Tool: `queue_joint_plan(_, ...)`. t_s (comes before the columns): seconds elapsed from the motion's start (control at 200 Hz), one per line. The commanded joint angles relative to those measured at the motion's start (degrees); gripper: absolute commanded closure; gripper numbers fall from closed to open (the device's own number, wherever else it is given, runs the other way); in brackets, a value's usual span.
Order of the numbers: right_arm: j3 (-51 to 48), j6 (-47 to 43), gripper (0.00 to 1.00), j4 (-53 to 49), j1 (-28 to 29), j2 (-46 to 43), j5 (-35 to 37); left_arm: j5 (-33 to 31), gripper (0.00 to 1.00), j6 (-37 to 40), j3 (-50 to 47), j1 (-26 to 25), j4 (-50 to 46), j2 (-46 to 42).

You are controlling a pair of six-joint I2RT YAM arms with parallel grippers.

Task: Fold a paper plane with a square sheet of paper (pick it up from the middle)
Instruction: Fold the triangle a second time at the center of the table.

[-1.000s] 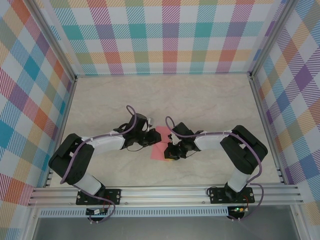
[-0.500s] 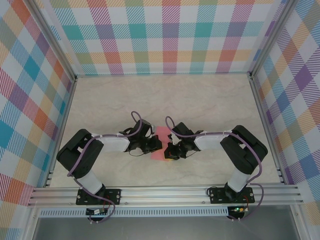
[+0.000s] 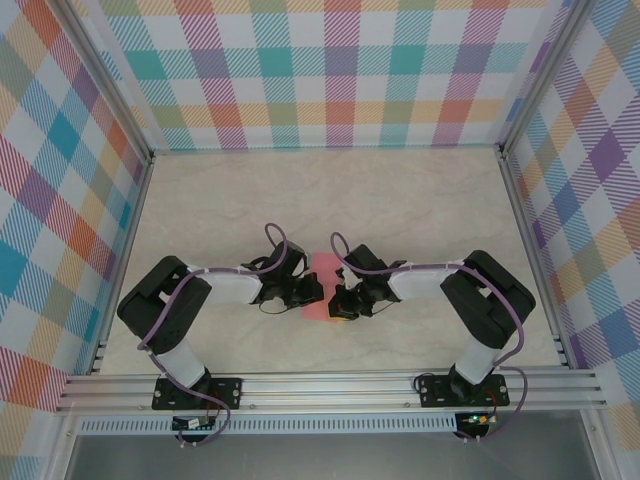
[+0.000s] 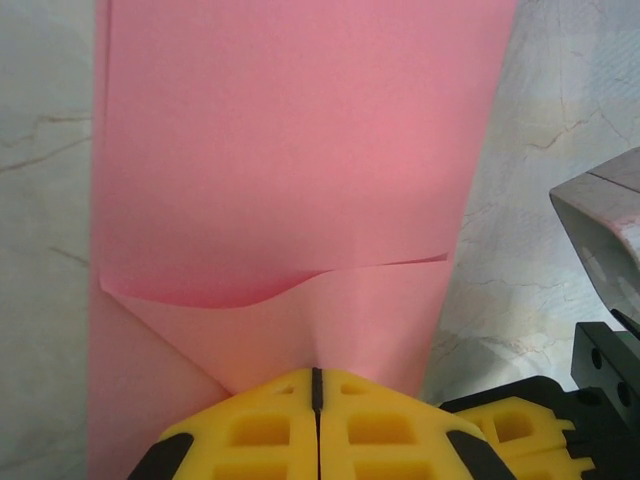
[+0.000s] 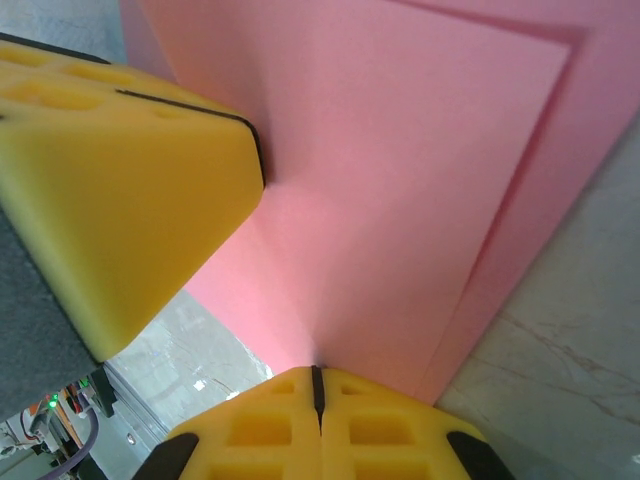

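The square sheet of paper point(image 3: 323, 284), salmon pink, lies folded into a narrow strip on the table between my two grippers. In the left wrist view the paper point(image 4: 300, 150) has a loose flap curling across it. My left gripper point(image 4: 316, 375) is shut, and the paper's near edge puckers into its yellow fingertips. My right gripper point(image 5: 316, 372) is shut too, pinching the paper point(image 5: 400, 170) from the opposite side. From above, the left gripper point(image 3: 311, 292) and right gripper point(image 3: 337, 300) face each other across the strip. The paper plane is out of view.
A pale marble-patterned tabletop point(image 3: 400, 200) stretches behind the arms, with checked walls point(image 3: 330, 70) around it. An aluminium rail point(image 3: 330, 385) runs along the near edge. The right gripper's fingers point(image 4: 520, 430) sit close beside my left one.
The left arm has come down and slightly nearer, to the paper's left edge, and shut on it. The paper looks about as wide as before. The right arm has hardly moved.
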Motion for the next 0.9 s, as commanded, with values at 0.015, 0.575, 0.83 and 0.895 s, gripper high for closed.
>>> queue_joint_plan(0.015,-1.4,-0.7,0.98,-7.9,0.6,2.4,4.8,-7.4,0.94,0.7,-0.6,-0.5,-0.6,3.9)
queue_joint_plan(0.575,-1.3,-1.8,1.0,-9.7,0.6,2.3,5.8,-14.3,0.91,3.5,1.5,1.7,-6.7,-1.0)
queue_joint_plan(0.83,-1.2,-2.2,1.0,-9.3,0.6,2.9,5.0,-14.2,0.9,3.4,2.4,4.6,-6.6,-0.3)
queue_joint_plan(0.895,-1.1,-2.3,1.0,-9.4,0.6,2.9,4.8,-14.1,0.89,3.3,2.7,5.3,-6.7,0.1)
